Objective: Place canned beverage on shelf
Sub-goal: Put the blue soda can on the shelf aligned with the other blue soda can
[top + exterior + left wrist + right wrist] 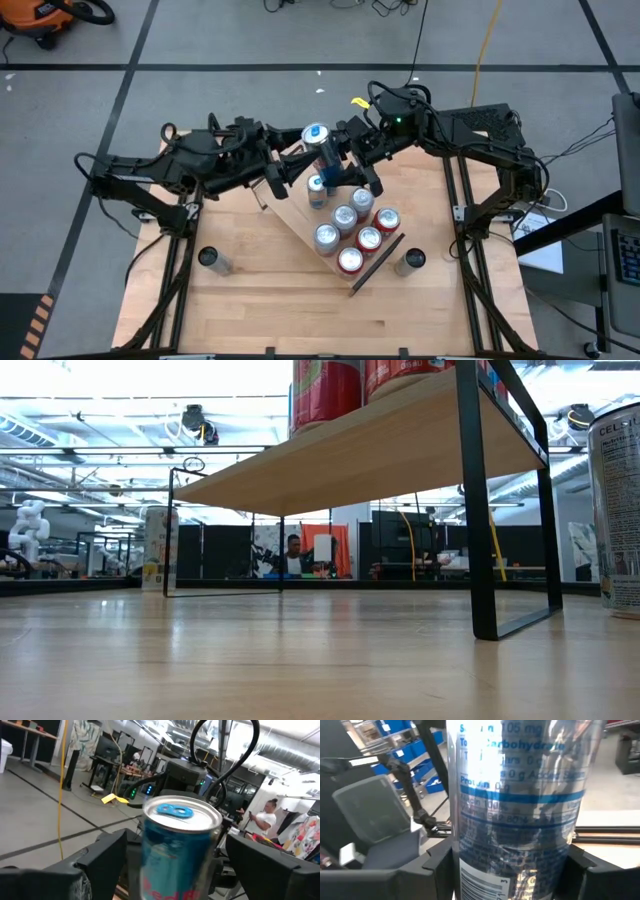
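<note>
One blue can [517, 810] between right claw [512, 865] fingers.

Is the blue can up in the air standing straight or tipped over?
Roughly upright. The tall blue-and-silver can shows its round top with the blue tab facing up in the high view, and the right gripper has its fingers on both sides of it.

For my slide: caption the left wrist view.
Blue can upright between the left gripper's open jaws, right arm behind it.
</note>
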`<state>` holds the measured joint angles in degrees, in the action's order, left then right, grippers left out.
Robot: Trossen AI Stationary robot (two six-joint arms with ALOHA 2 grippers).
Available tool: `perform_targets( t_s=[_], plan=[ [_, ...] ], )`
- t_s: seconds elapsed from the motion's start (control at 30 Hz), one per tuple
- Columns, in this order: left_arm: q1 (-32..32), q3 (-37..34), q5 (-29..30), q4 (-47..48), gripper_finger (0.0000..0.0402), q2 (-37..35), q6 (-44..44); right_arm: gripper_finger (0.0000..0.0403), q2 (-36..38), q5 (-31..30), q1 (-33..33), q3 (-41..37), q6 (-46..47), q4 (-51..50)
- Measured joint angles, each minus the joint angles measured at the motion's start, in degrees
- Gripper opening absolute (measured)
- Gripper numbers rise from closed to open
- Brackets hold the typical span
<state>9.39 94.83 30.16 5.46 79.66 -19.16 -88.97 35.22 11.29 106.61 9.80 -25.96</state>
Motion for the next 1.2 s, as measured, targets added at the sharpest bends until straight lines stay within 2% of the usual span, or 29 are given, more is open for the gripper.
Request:
perform_targets(
  t_s=[0.33,0.77,1.2],
  plan=[
    [0.0,0.0,0.3,-0.6,0.0342,1.3,0.5,0.0219,0.0,-3.8,0.0,0.0,-0.3,-0.2],
    [-1.1,0.0,1.2,-3.6,0.0341,2.4,3.1,0.0219,0.0,-4.0,0.0,0.0,-1.8,-0.9],
    [-1.2,0.0,1.2,-3.4,0.0267,2.3,3.4,0.0219,0.0,-3.9,0.0,0.0,-2.3,-1.3]
  ],
)
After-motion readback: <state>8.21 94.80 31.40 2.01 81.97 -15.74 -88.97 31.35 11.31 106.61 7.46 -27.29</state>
